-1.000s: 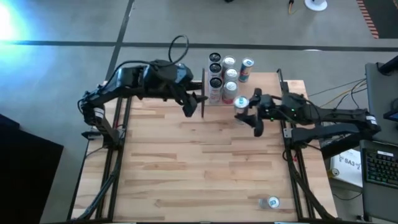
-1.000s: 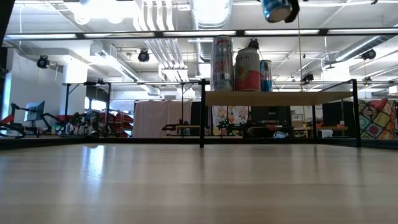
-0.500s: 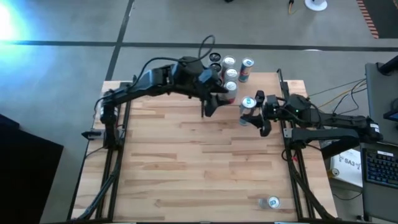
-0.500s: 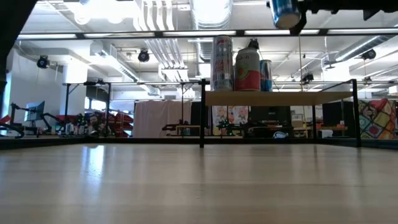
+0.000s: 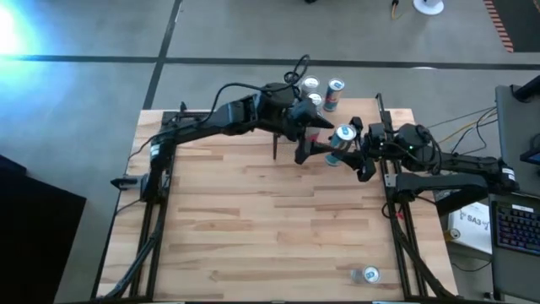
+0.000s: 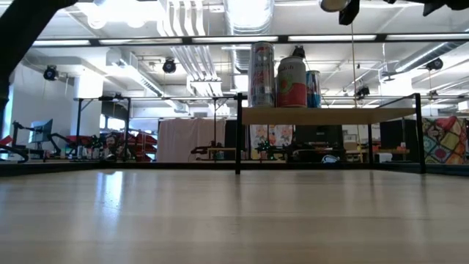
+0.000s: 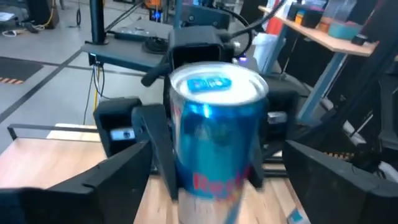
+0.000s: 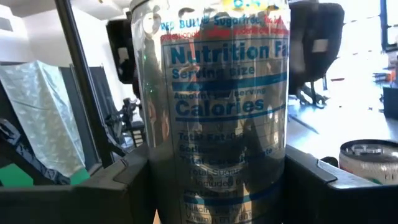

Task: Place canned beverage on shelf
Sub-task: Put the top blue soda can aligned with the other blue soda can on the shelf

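A blue and silver can [image 5: 343,135] is held upright in my right gripper [image 5: 350,146], high above the table, level with the shelf's right part. In the low view only the can's bottom [image 6: 333,4] shows, above the shelf [image 6: 330,115]. My left gripper [image 5: 314,150] is open just to the table's left of the can and faces it. Its fingers [image 7: 118,174] are spread wide and touch nothing. The shelf is a pale panel on black rods at the table's far edge. Several cans [image 6: 292,82] stand on it. My right gripper pinches the can's round side wall [image 7: 180,155] between its two fingers [image 8: 124,180], one on each side, about halfway down the can. The fingers come level from the table's right. The can stands upright and is lifted clear, higher than the cans on the shelf.
Cans on the shelf also show in the high view [image 5: 335,91], partly under my left arm. A black shelf post [image 5: 276,148] stands beside that arm. Another can [image 5: 367,274] stands on the table near its near right corner.
My left gripper has swung toward the table's right, past the shelf post, up to the held can. My right gripper has carried the can upward and a little toward the table's right. The can stays upright, and its body has left the top of the low view.
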{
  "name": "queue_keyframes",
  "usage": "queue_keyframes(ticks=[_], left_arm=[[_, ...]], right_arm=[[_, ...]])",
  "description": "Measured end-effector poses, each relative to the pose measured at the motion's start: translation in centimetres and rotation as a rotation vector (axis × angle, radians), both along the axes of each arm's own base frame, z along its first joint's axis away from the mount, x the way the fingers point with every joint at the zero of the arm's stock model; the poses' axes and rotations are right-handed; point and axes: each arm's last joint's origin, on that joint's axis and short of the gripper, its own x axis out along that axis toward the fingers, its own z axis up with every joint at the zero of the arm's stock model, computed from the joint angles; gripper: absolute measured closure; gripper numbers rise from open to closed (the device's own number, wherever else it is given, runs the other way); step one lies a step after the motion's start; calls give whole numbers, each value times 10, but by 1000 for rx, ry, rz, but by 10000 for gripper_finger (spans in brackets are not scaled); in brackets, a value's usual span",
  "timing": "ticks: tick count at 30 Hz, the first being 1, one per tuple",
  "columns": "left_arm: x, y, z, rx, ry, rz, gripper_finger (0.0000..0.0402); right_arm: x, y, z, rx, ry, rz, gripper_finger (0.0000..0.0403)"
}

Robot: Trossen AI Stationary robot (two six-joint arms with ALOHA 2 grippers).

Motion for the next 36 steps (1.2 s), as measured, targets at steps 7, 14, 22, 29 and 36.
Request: queue_keyframes(ticks=[7,14,22,29,36], left_arm=[[17,5,-9,-56,-19,-25,86],[18,12,-12,-56,-12,-19,160],[16,19,-14,-68,-1,-23,235],[13,28,-21,-38,64,28,226],[11,28,-31,6,154,30,226]], right_arm=[[6,-3,-4,9,27,-13,170],[7,-4,-4,15,32,-17,170],[9,-6,-7,56,62,-57,153],[0,-8,-22,117,224,-171,96],[-21,-4,-11,149,161,-208,99]])
